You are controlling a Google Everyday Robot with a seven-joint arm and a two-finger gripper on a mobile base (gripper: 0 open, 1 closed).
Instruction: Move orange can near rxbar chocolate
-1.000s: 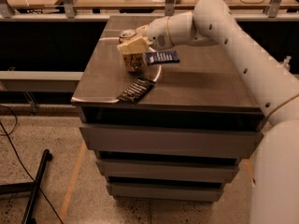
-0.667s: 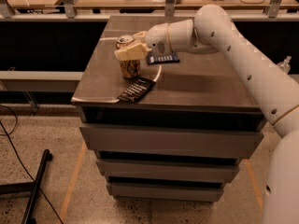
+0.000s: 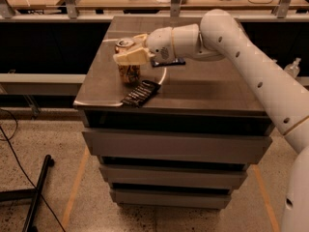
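Orange can (image 3: 128,73) upper-left of centre; gripper (image 3: 130,56), jaws opening round its upper half, releases it upright just beside rxbar chocolate (image 3: 140,93) on steel surface (image 3: 207,88). Placement looks nearly complete.

Robot lab: jaws over steel cabinet (image 3: 207,88)

Gripper (image 3: 131,48) releases orange can (image 3: 129,72) near left edge; rxbar chocolate (image 3: 140,93) blocks front-left; tabletop (image 3: 212,88) right half free.
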